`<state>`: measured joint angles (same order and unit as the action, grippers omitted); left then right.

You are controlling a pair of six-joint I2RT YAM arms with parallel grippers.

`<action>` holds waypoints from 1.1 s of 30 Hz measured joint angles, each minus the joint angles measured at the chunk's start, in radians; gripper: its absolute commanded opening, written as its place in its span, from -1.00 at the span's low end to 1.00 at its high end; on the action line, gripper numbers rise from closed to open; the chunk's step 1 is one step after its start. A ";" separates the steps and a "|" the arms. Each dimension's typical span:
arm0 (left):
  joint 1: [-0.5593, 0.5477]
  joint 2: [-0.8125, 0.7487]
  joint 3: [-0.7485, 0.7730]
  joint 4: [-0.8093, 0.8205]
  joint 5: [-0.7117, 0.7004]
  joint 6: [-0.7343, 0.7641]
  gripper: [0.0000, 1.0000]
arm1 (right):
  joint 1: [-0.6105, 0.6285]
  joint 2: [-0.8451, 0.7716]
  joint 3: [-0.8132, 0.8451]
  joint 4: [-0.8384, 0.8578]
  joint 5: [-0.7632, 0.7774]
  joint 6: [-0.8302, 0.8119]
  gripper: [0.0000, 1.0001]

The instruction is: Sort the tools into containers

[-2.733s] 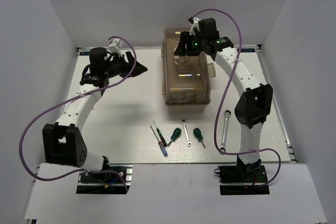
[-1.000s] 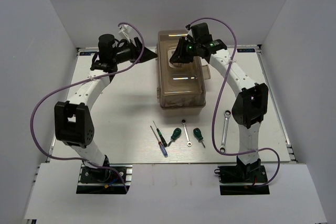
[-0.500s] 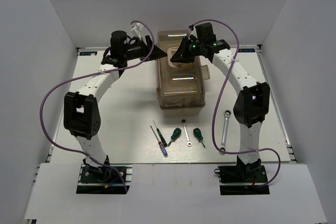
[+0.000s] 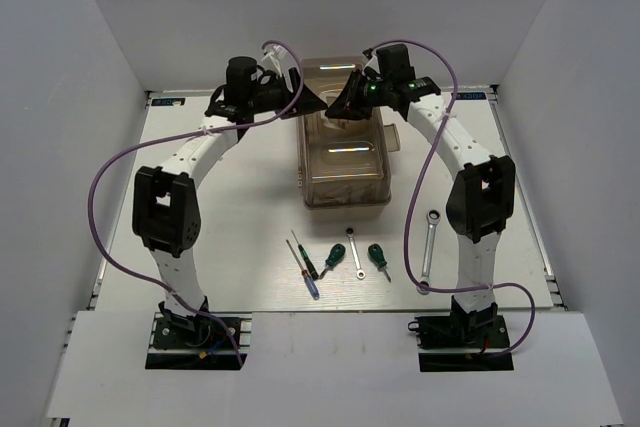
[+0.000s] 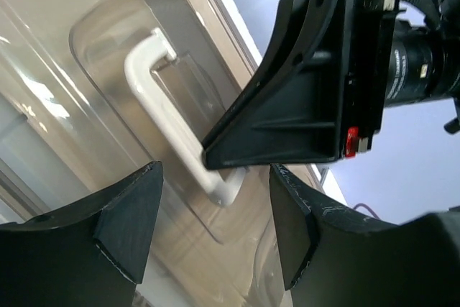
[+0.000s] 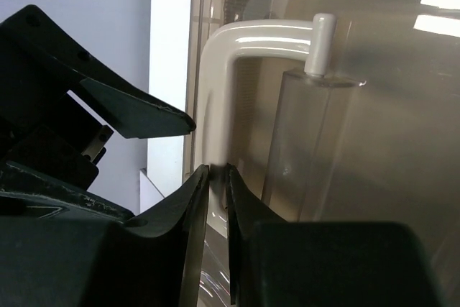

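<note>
Handle (image 6: 215,55) of the toolbox (image 4: 345,162) — right pincer (image 6: 218,170) clamped on it, left pincer (image 5: 215,167) apart alongside.

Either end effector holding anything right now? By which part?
Right end effector pinches the white handle of the toolbox, on its long bar. Left end effector is open, holding nothing.

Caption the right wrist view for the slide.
Right gripper pinching the white handle on the translucent brown toolbox lid.
</note>
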<state>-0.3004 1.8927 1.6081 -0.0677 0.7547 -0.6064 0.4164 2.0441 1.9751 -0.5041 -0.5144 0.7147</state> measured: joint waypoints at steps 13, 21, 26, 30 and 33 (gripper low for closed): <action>-0.018 0.036 0.074 -0.061 -0.076 -0.016 0.39 | -0.011 -0.006 -0.043 0.054 -0.037 0.040 -0.62; -0.023 0.069 0.127 -0.103 -0.096 -0.035 0.37 | -0.015 -0.011 -0.055 0.069 -0.047 0.060 -0.62; -0.025 0.083 0.159 -0.137 -0.108 -0.039 0.35 | -0.018 -0.018 -0.063 0.082 -0.053 0.069 -0.62; -0.028 0.098 0.183 -0.162 -0.112 -0.040 0.32 | -0.021 -0.028 -0.076 0.096 -0.058 0.076 -0.62; -0.034 0.114 0.207 -0.179 -0.112 -0.041 0.30 | -0.024 -0.039 -0.093 0.112 -0.061 0.084 -0.59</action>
<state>-0.3340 2.0064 1.8149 -0.2462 0.6430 -0.6476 0.3923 2.0048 1.8816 -0.3923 -0.5758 0.7990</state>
